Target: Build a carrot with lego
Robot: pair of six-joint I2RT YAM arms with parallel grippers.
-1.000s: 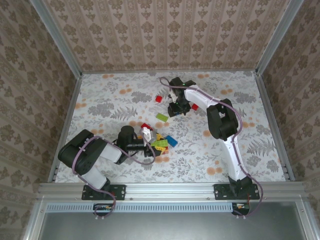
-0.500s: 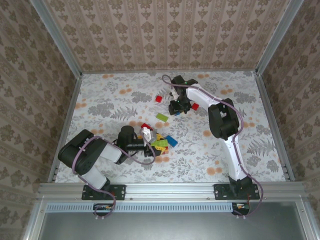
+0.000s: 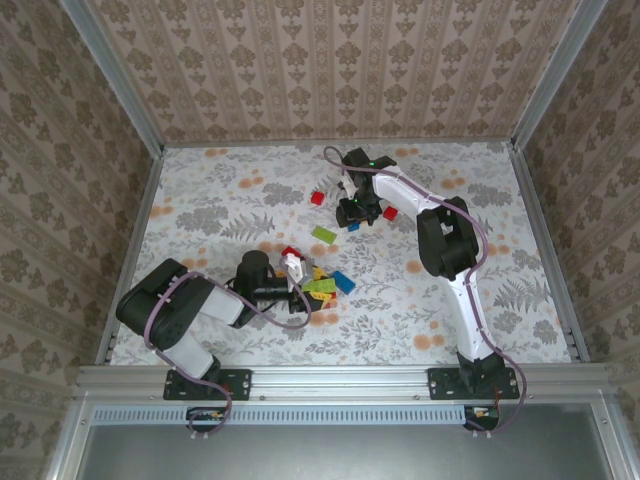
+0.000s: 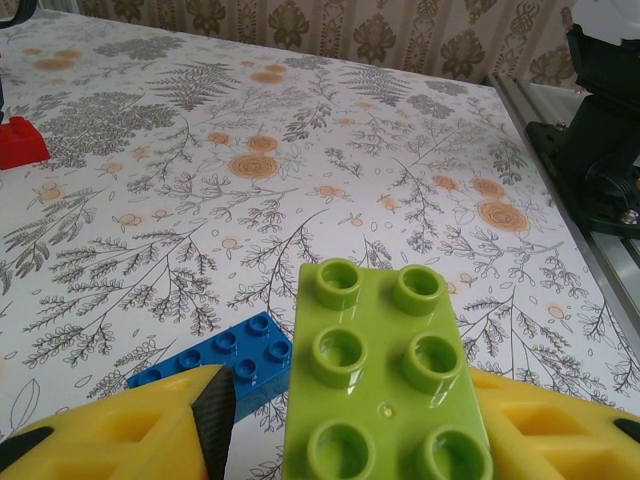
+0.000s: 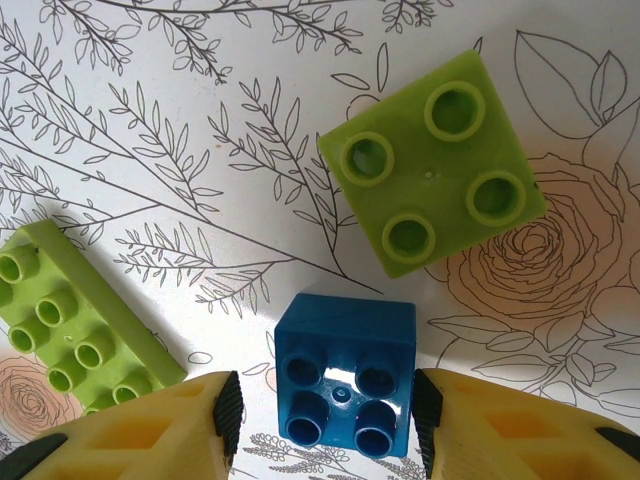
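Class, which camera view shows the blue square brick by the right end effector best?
Right wrist. The blue brick lies close, all four studs clear, between the right end effector's fingers. In the top external view the right end effector stands over it, partly hiding it.

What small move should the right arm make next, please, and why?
Probably close its fingers onto the blue brick: it sits squarely between them, one side nearly touching, a sliver of table showing on the other.
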